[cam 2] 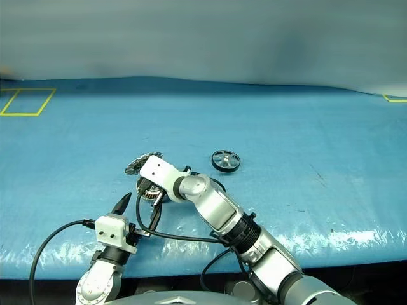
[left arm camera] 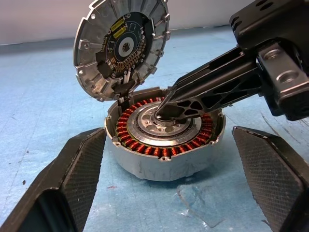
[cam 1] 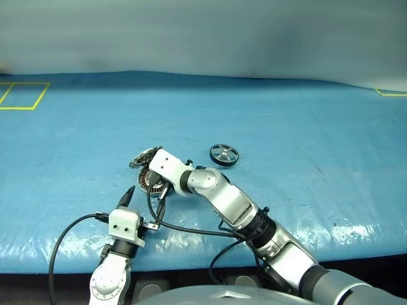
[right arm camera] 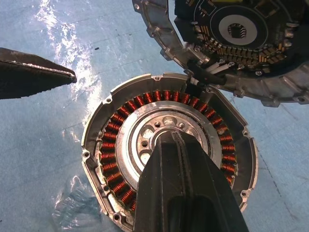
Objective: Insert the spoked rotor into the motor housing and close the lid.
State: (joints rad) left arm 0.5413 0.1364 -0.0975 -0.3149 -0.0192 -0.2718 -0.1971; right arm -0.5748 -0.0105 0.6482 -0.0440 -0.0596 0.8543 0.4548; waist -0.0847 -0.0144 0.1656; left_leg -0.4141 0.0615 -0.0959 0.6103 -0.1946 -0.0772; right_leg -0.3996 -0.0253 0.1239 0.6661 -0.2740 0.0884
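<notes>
The motor housing (left arm camera: 164, 145) sits open near the table's (cam 1: 305, 127) front edge, left of centre, copper windings ringing its silver hub. Its lid (left arm camera: 123, 46) stands hinged upright behind it, patterned inside showing. The spoked rotor (cam 1: 224, 154) lies flat to the housing's right, farther from the front edge.

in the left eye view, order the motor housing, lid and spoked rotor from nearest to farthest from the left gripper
1. motor housing, just ahead of the left gripper.
2. lid, tilted open behind the housing.
3. spoked rotor, farther off to the right on the blue sheet.

silver-grey arm segments, white wrist blocks, looping black cables, and black textured fingers (left arm camera: 72, 179).
</notes>
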